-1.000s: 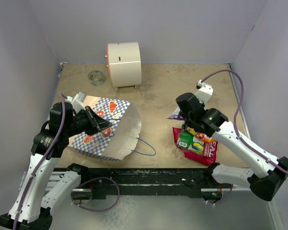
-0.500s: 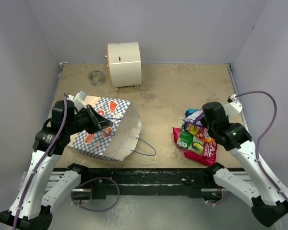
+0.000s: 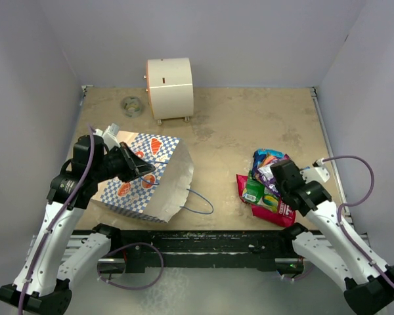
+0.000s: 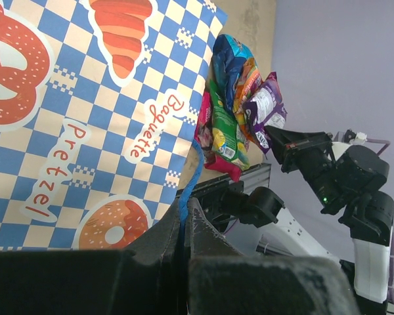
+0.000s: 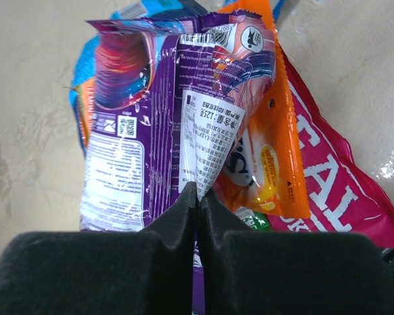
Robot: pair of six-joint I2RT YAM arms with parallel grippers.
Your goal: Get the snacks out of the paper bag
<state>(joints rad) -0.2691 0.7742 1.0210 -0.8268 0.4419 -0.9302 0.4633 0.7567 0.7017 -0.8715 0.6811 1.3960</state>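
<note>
Snacks (image 3: 262, 197) are lying heaped at the table's (image 3: 236, 118) four o'clock, where the right gripper (image 5: 197, 193), fingers pressed together, is pinching a purple packet (image 5: 157, 98) by its edge. At eight o'clock, the left gripper (image 4: 185, 209) is clamping the tipped paper bag's (image 3: 134, 187) blue cord handle (image 4: 192, 174).

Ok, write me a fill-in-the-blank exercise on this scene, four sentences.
1. The left jaws are shut on the bag's blue cord ____.
2. The right jaws pinch a ____ packet.
3. Seen from above, the snacks lie piled to the ____ of the bag.
4. The bag's checks are blue and ____.
Missing words: handle, purple, right, white.
</note>
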